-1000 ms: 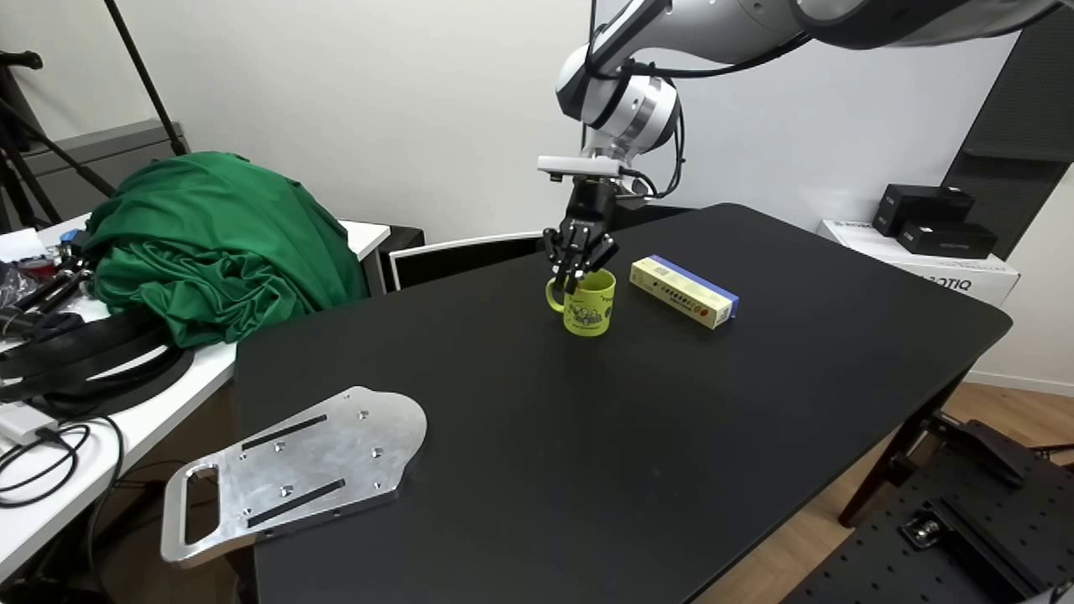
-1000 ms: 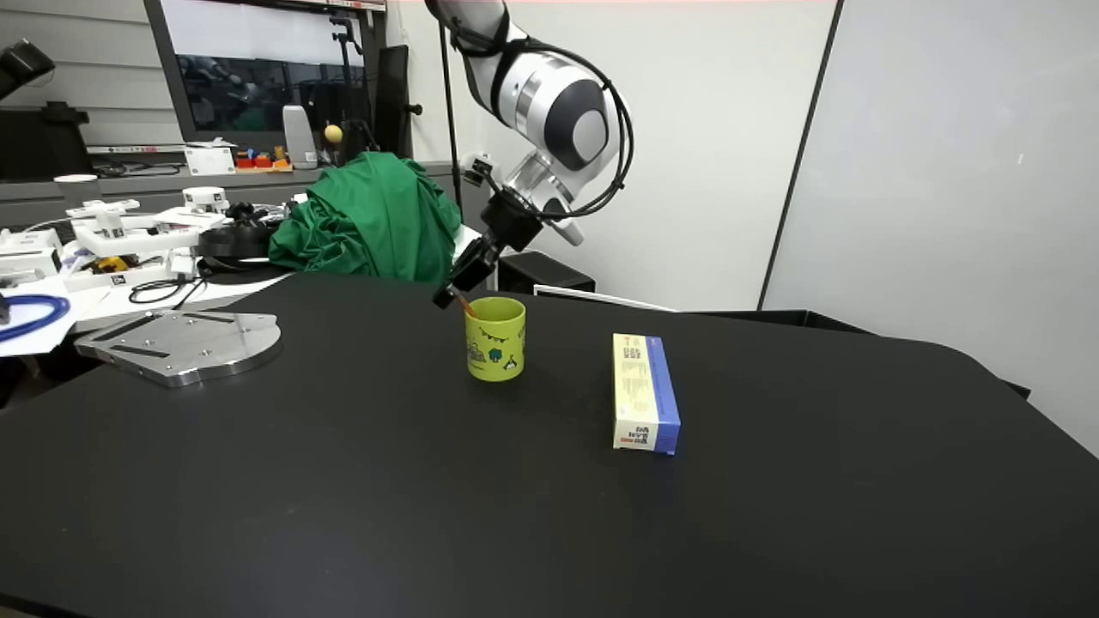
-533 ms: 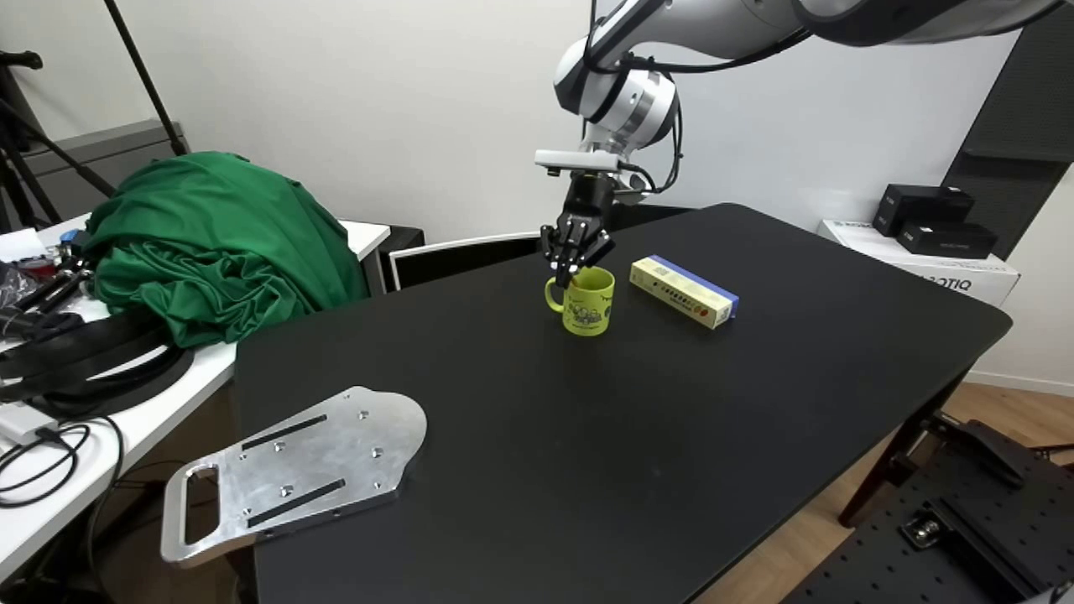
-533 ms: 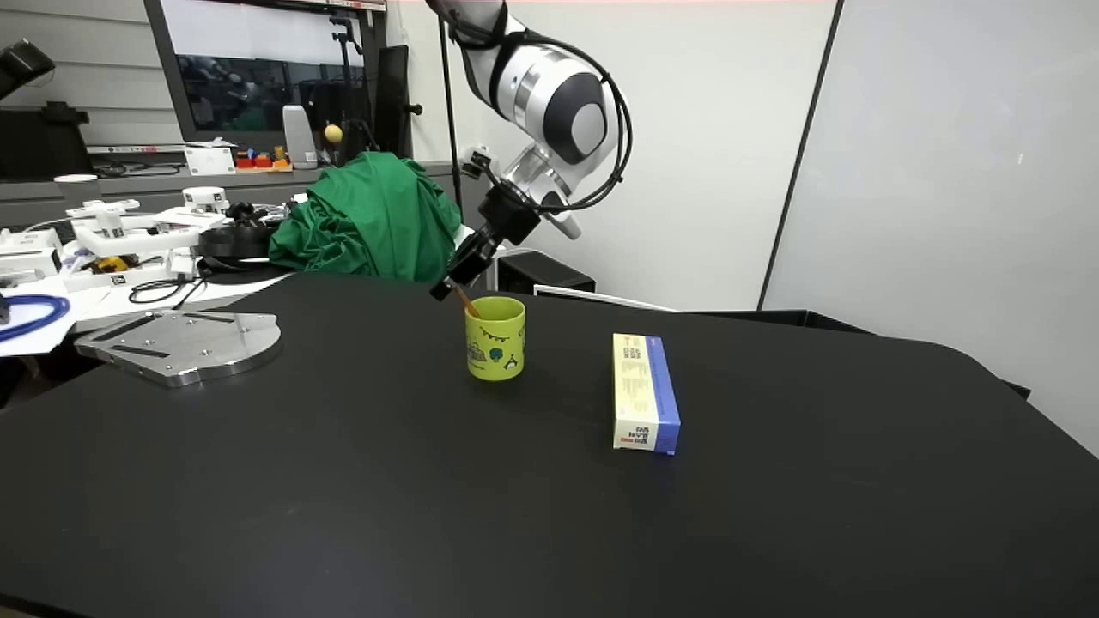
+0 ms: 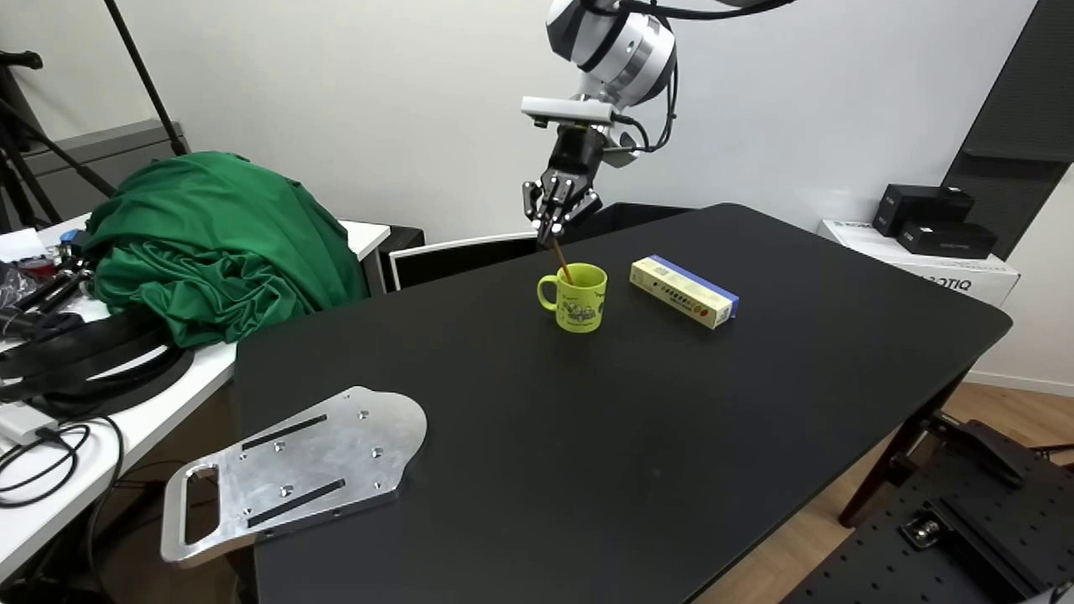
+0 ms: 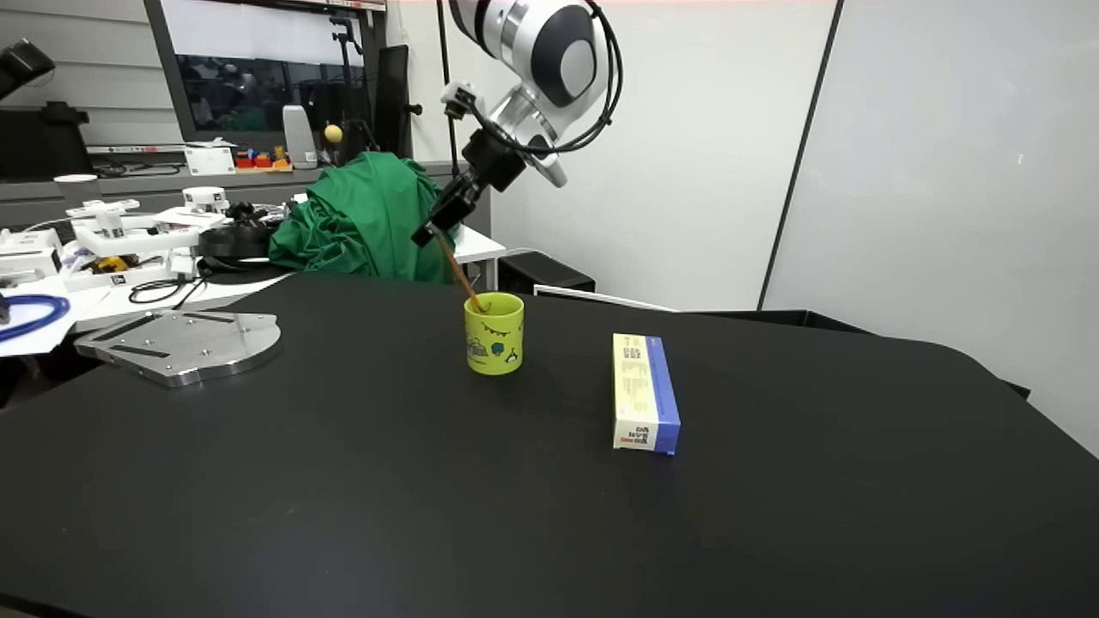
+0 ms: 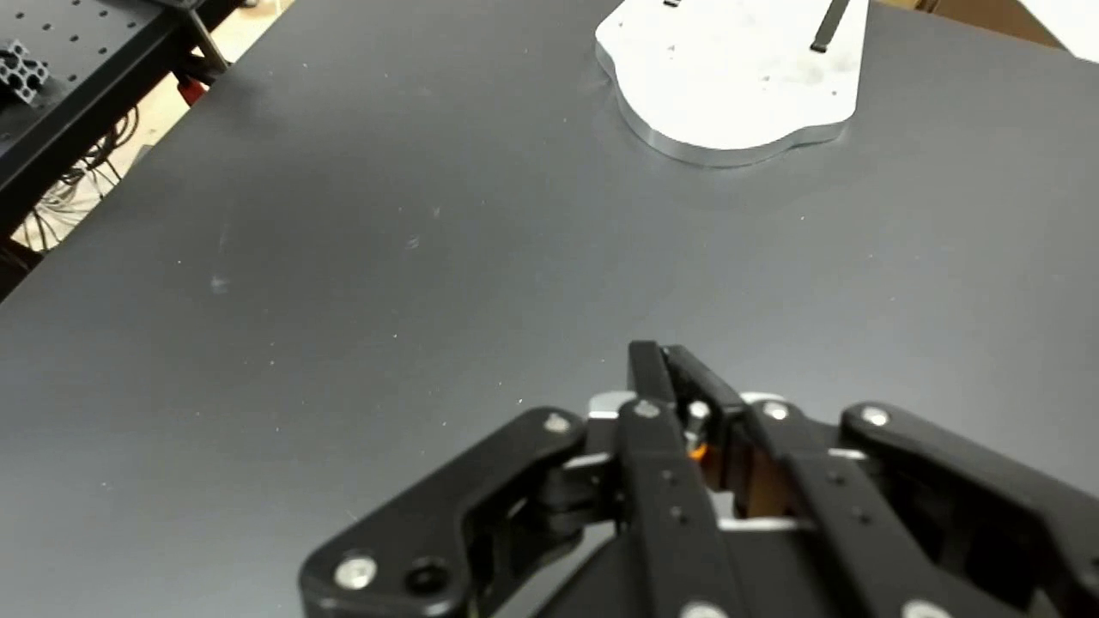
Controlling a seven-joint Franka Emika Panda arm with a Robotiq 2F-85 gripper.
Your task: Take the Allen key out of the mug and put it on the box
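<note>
The lime-green mug (image 5: 581, 300) stands on the black table, its handle to the left; it also shows in an exterior view (image 6: 494, 337). An orange-brown rod, the Allen key (image 5: 561, 260), slants up out of the mug; its lower end is still inside the rim (image 6: 459, 273). My gripper (image 5: 550, 233) is above the mug, shut on the key's upper end; it shows also in an exterior view (image 6: 424, 233). In the wrist view the gripper's tips (image 7: 659, 346) meet, with a bit of orange key (image 7: 697, 451) between the fingers. The yellow and blue box (image 5: 681, 289) lies beside the mug (image 6: 637, 390).
A silver metal plate (image 5: 310, 461) lies at the table's corner, also in the wrist view (image 7: 743, 81). A green cloth heap (image 5: 210, 243) and cables are on a white side table. White and black boxes (image 5: 931, 260) stand beyond the table's far edge.
My gripper has risen and drawn the key up, so much more of the rod shows above the rim. The mug has shifted slightly. The box has not moved.
</note>
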